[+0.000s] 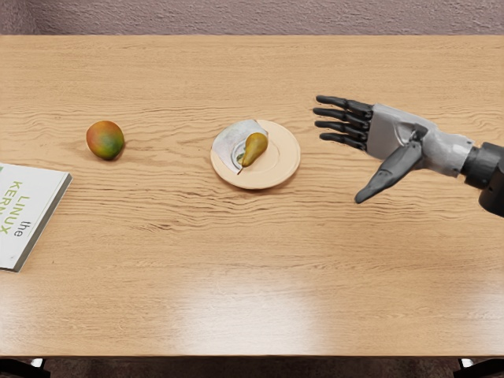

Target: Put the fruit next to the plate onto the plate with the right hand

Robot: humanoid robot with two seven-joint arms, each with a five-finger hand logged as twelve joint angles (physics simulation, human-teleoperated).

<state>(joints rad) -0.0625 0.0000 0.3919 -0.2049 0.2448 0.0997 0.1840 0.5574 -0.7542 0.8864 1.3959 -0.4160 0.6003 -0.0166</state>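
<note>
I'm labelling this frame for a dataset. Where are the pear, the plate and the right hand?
pear (253, 148), head view, on its yellow-brown body.
plate (283, 161), head view, on the bare right part of its surface.
right hand (384, 134), head view, on the grey palm.

Bright, even light on a clean, sharp render.
The wooden table (157, 236) is lit softly from above; a pale sheen spreads across its near part. The round fruit (105, 139) and the plate (279, 161) cast only thin, soft shadows close under them. The table's edges run straight.
</note>
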